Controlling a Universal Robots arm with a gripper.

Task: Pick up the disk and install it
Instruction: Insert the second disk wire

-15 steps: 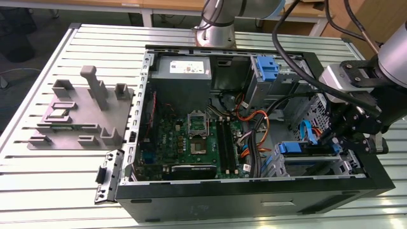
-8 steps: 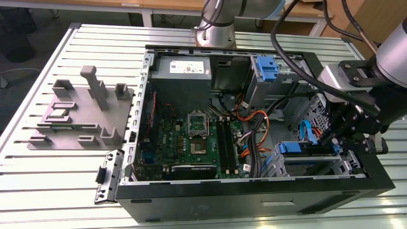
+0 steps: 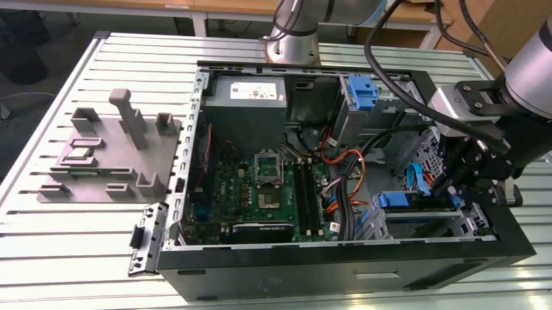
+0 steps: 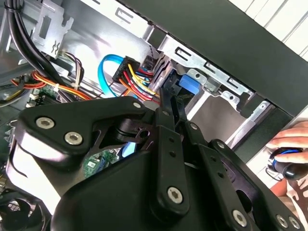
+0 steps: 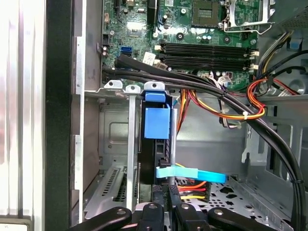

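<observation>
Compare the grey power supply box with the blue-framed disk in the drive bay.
The power supply is a grey box with a white label; the disk shows a blue carrier frame. The power supply is far bigger. It lies flat, while the disk stands on edge, with the gripper at it. Both sit inside the case.

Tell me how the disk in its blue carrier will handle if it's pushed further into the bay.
The disk looks like a stiff slab standing on edge between metal bay rails, so it should slide rather than bend. Its blue carrier seems thin plastic and may flex. The nearby cables look floppy and might snag.
</observation>
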